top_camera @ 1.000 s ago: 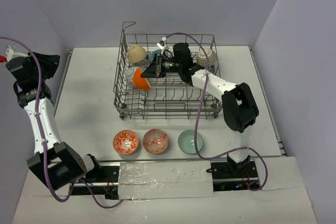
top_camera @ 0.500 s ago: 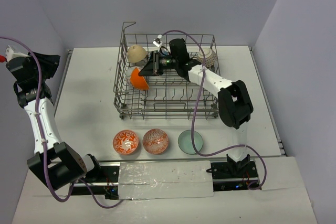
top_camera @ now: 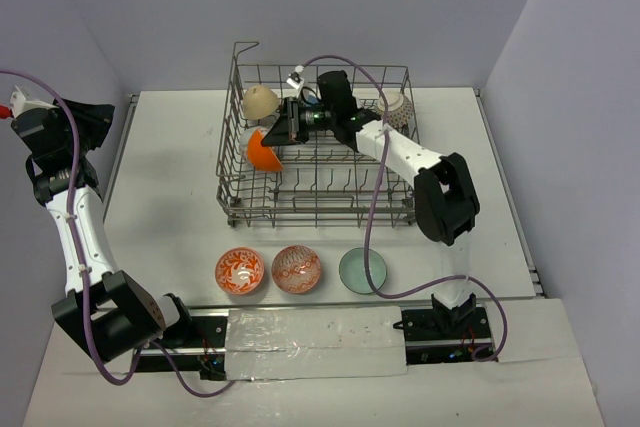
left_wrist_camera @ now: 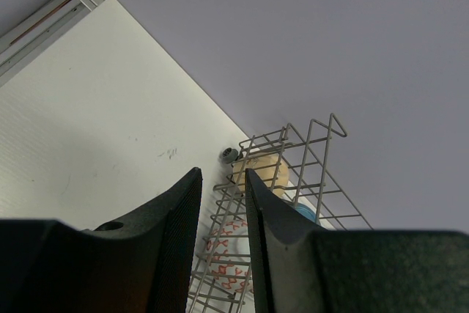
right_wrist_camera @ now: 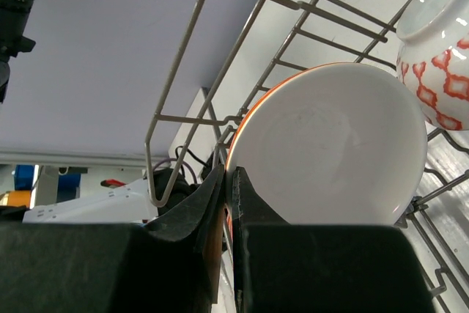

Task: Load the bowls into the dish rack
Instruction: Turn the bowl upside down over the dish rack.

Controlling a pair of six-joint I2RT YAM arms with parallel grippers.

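Note:
The grey wire dish rack (top_camera: 228, 179) stands at the back middle of the table. My right gripper (top_camera: 284, 134) reaches into its left part and is shut on the rim of the plain orange bowl (top_camera: 263, 152), held on edge; the right wrist view shows its white inside (right_wrist_camera: 330, 144) and my gripper (right_wrist_camera: 229, 175) pinching the rim. A white bowl with red pattern (right_wrist_camera: 440, 56) sits beside it. A tan bowl (top_camera: 261, 100) and a white striped bowl (top_camera: 397, 107) are in the rack. My left gripper (top_camera: 97, 115) is far left, slightly open and empty (left_wrist_camera: 223, 174).
Three bowls stand in a row on the table in front of the rack: orange-red patterned (top_camera: 240, 270), a paler orange patterned one (top_camera: 296, 269) and pale green (top_camera: 362, 269). The left wrist view shows the rack corner (left_wrist_camera: 308, 148), the tan bowl (left_wrist_camera: 262, 170) and a blue bowl (left_wrist_camera: 305, 212).
My right gripper has carried the orange bowl a little left and back inside the rack, toward its left wall. The left arm has not moved.

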